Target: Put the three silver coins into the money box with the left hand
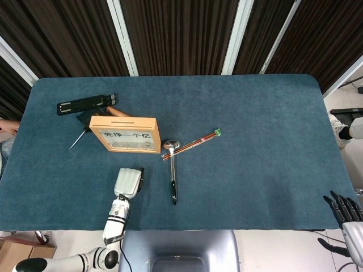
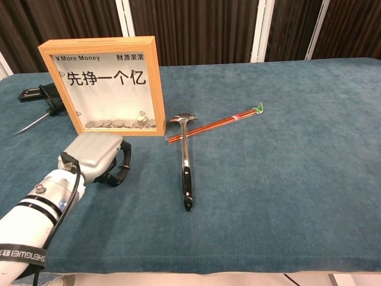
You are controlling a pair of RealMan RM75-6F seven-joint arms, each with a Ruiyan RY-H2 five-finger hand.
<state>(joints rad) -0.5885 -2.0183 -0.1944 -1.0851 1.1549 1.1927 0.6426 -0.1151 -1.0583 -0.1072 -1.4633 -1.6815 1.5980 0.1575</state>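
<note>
Left hand [image 2: 98,156] low on the table [image 2: 286,179], fingers curled down, maybe to pinch a coin; can't tell if closed on one, no loose coins to see. Next a ladle [image 2: 186,161] lying over red chopsticks [image 2: 217,123]. Just behind the hand, money box [image 2: 107,85] upright, coins inside. Right hand [image 1: 346,212] open, far off

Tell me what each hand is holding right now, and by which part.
The left hand, fingers curled down on the table, shows nothing in it, though a coin underneath cannot be ruled out. The right hand holds nothing.
</note>
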